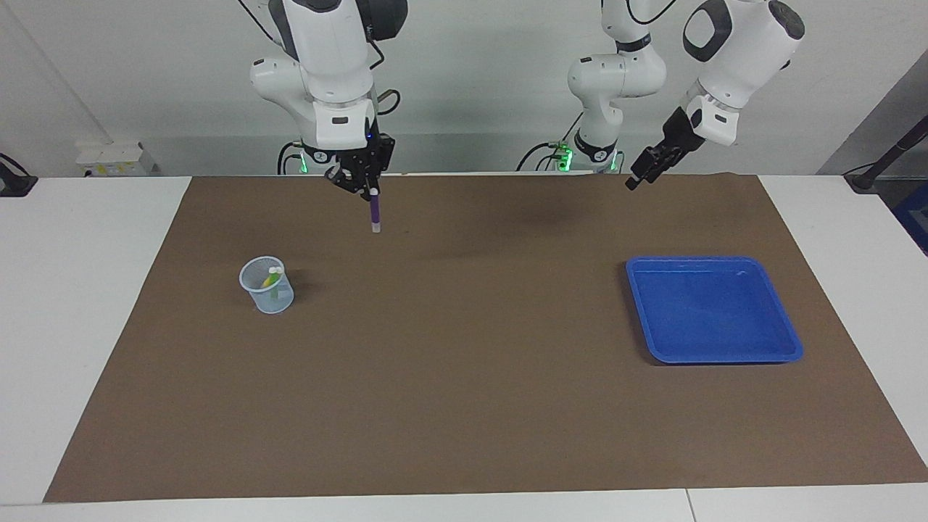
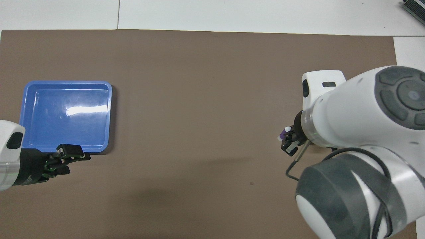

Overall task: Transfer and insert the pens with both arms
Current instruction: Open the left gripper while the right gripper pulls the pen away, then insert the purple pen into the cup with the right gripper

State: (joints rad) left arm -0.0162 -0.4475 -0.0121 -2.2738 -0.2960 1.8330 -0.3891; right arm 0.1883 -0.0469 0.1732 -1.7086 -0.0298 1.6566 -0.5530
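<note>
My right gripper is shut on the purple pen. The pen hangs upright with its pale end down, over the brown mat at the right arm's end. A clear cup stands on the mat with the yellow pen and the green pen in it. In the overhead view the right arm hides the cup. My left gripper is open and holds nothing, in the air beside the blue tray.
The blue tray is bare inside and lies at the left arm's end of the mat. The white lower parts of my two arms, with green lights, stand at the robots' edge of the table. White tabletop borders the mat.
</note>
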